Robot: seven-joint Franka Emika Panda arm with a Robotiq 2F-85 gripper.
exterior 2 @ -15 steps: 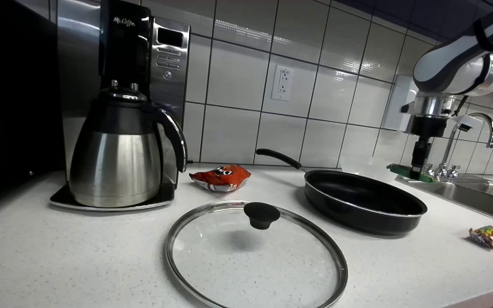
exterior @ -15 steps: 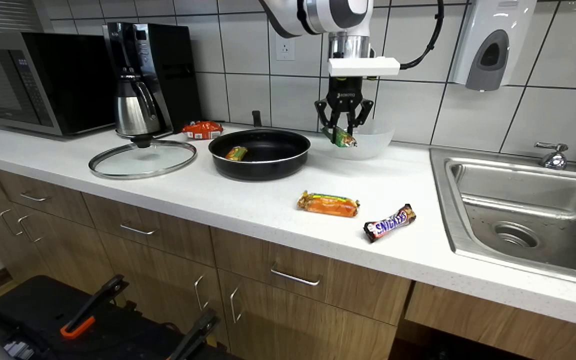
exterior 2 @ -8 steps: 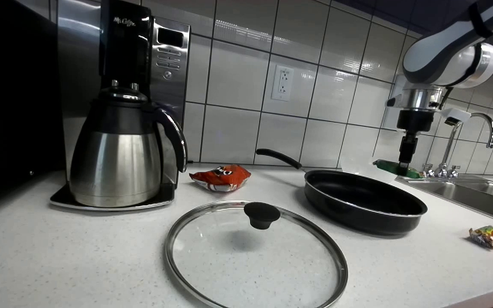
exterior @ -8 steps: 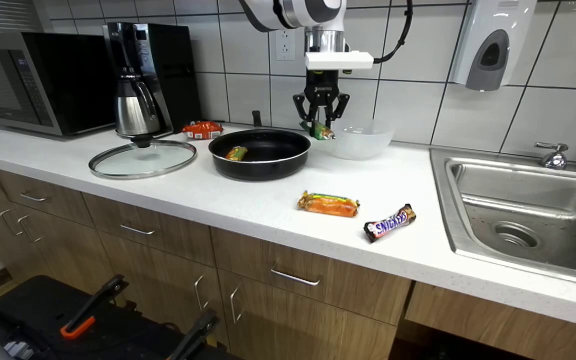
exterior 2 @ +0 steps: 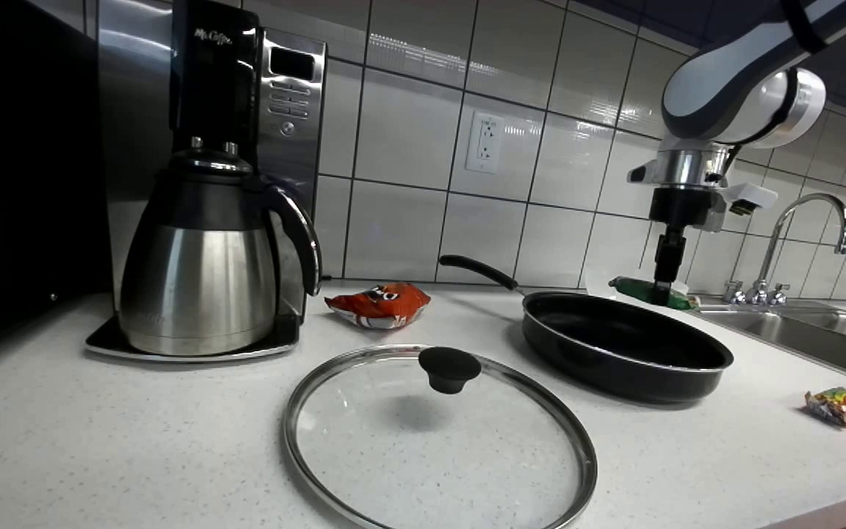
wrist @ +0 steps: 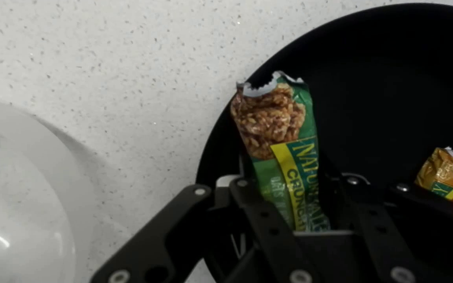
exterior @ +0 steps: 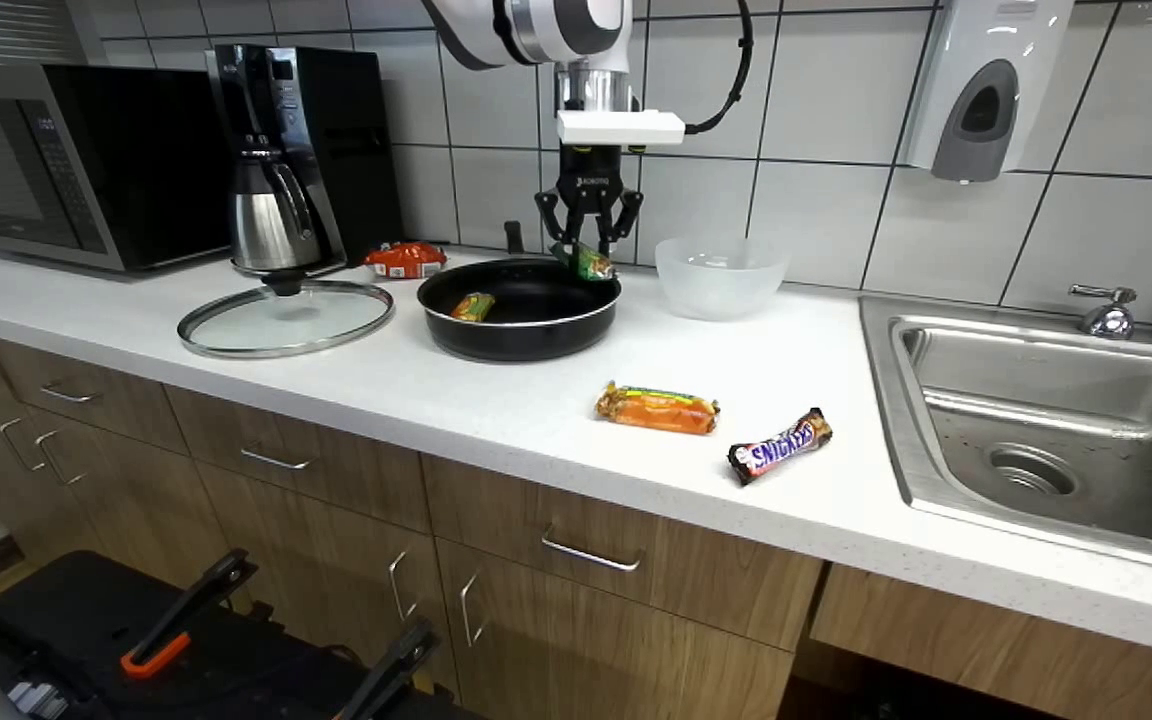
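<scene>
The gripper [exterior: 589,252] pointed down with its jaws partly together, clamped on both sides of a green granola bar [wrist: 285,149]; that bar hung clear of the counter [exterior: 806,350], slightly tilted, above the side of the black frying pan [exterior: 521,342] that faced the bowl [exterior: 721,292]; from the wrist's angle one crimped end lay across the line of the pan's rim, though I couldn't tell whether it touched. The pan stood nearer the counter's back edge than the front, its handle [exterior 2: 480,270] running toward the tiled wall [exterior: 816,220]; an orange-and-gold wrapped bar [exterior: 473,307] lay inside it, close to the pan's side; the bowl, pale and translucent, stood by the back edge, between the pan and the sink [exterior: 903,400]. Near the counter's front edge lay an orange wrapped bar [exterior: 658,411] and, a little closer to the sink, a Snickers [exterior: 781,446], the two just apart; a glass lid [exterior: 321,318] with a black knob [exterior 2: 449,368] lay flat beside the pan, on the side of the coffee maker [exterior: 356,150]; a red snack bag [exterior: 406,260] sat by the back edge, between the coffee maker and the pan; the steel carafe [exterior 2: 199,286] stood on the coffee maker's base, and the microwave [exterior: 146,170] took up the counter beyond.
</scene>
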